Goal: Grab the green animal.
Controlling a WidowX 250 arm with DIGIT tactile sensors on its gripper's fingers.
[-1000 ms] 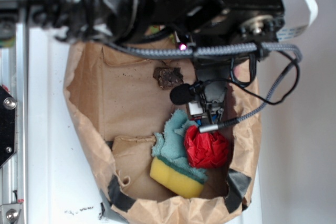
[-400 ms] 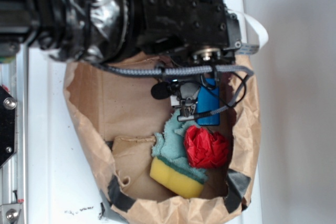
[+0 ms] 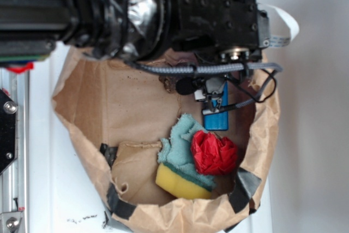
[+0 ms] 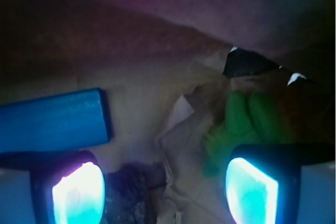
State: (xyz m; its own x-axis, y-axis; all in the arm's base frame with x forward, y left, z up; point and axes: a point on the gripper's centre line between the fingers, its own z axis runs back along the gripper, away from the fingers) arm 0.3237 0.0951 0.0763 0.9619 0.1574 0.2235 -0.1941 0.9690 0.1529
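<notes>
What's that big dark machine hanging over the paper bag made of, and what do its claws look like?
The arm is black metal blocks with visible screws and crinkled silver foil wrapping. A grey braided cable and thin black wires loop beneath it; a white flat ribbon curls off one side. In the wrist view, the gripper has dark fingers with pads glowing cyan.

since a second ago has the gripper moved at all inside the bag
Yes. In the exterior view the gripper has moved up the picture, away from the red ball, which sits where it did beside the teal cloth.

The green animal (image 4: 239, 124) shows only as a blurred green patch, partly behind a fingertip (image 4: 252, 192); the arm covers it from outside (gripper (image 4: 165, 192) tips cut off below)
</notes>
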